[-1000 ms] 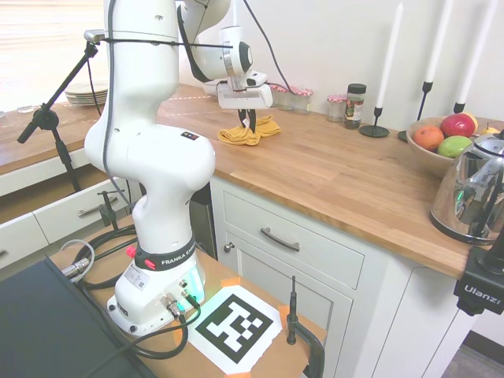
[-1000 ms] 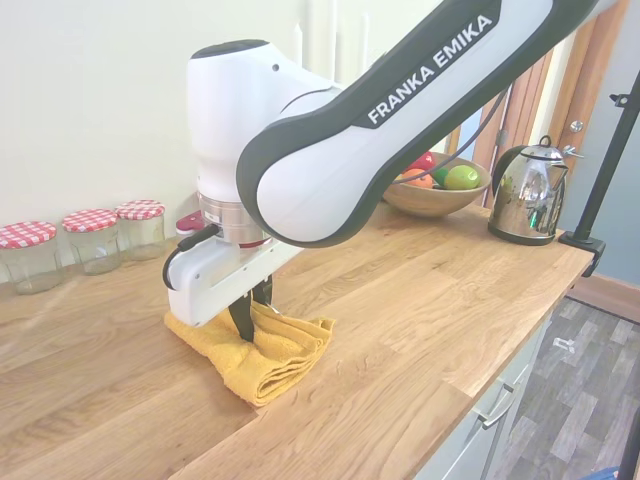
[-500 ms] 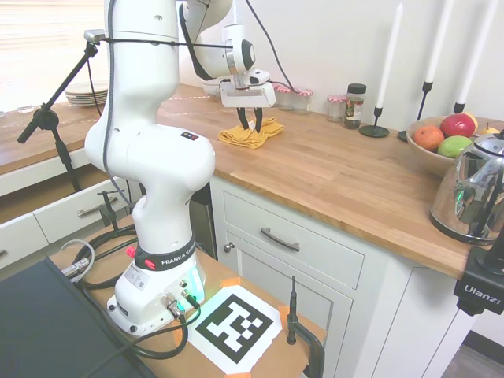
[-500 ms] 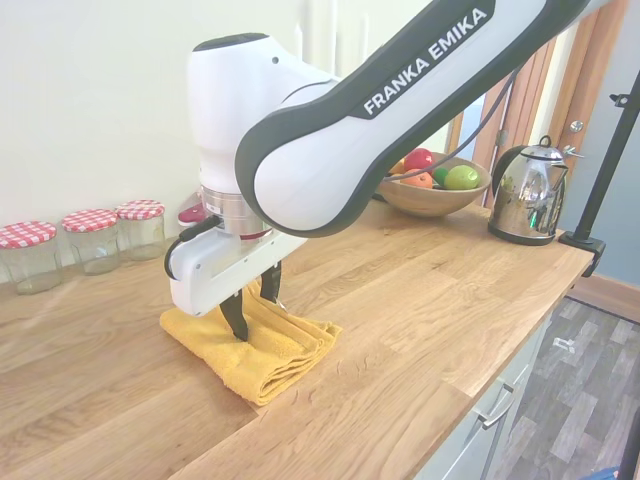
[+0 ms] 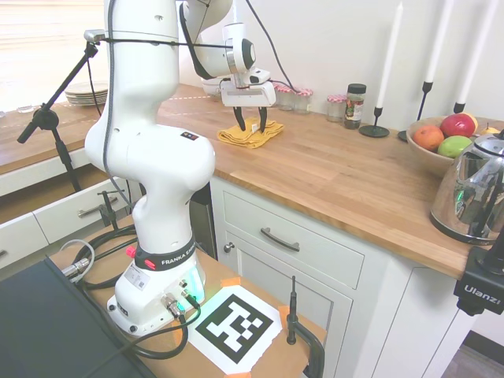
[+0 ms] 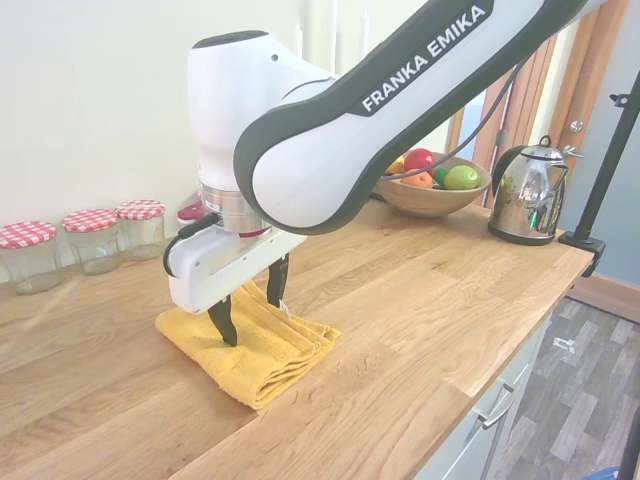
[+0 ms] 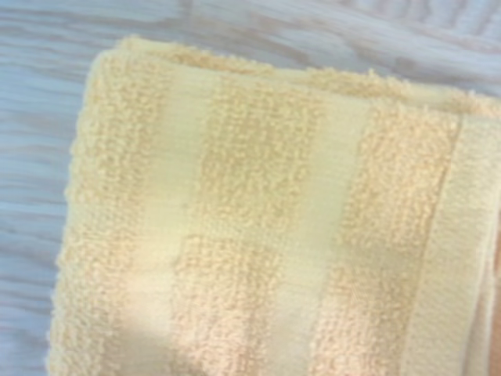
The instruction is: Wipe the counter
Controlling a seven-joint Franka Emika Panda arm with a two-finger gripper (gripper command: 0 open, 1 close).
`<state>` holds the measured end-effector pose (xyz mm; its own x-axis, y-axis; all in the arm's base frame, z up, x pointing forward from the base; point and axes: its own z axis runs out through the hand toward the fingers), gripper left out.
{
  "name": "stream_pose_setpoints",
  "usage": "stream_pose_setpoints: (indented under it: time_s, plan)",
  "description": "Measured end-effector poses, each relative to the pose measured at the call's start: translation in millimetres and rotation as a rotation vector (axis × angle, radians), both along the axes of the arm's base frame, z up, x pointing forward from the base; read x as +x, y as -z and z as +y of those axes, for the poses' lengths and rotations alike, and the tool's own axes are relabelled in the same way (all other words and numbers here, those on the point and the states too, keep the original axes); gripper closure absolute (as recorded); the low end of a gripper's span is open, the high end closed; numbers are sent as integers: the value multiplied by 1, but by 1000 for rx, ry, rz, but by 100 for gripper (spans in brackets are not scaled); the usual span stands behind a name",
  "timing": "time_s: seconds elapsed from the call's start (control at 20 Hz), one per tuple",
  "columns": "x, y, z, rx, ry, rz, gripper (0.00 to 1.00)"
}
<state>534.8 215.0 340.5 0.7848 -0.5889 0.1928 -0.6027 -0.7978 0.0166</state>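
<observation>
My fingers (image 6: 250,305) spread apart, holding nothing, tips just over the folded yellow towel (image 6: 262,350). Towel lies flat on the wooden worktop (image 6: 420,290), about midway from front to back, in front of three checked-lid jars (image 6: 95,238). Wrist view: terry towel (image 7: 266,227) fills most of the frame. Fruit bowl (image 5: 429,150) and kettle (image 5: 472,193) side by side, farther along.

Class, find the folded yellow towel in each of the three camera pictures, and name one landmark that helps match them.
First exterior view: yellow towel on the counter, upper middle, under the open gripper.
Second exterior view: lower left of centre, below the gripper.
Wrist view: fills most of the picture.
Landmark shared by the two exterior views only: red-lidded jars.
</observation>
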Motion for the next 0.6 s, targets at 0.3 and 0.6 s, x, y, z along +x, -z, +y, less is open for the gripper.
stream_pose_setpoints:
  time_s: [0.3, 0.6]
  plan:
    - [0, -7, 1, 21, 4, -3, 0]
    - [-5, -39, 1, 66, -4, -35, 0]
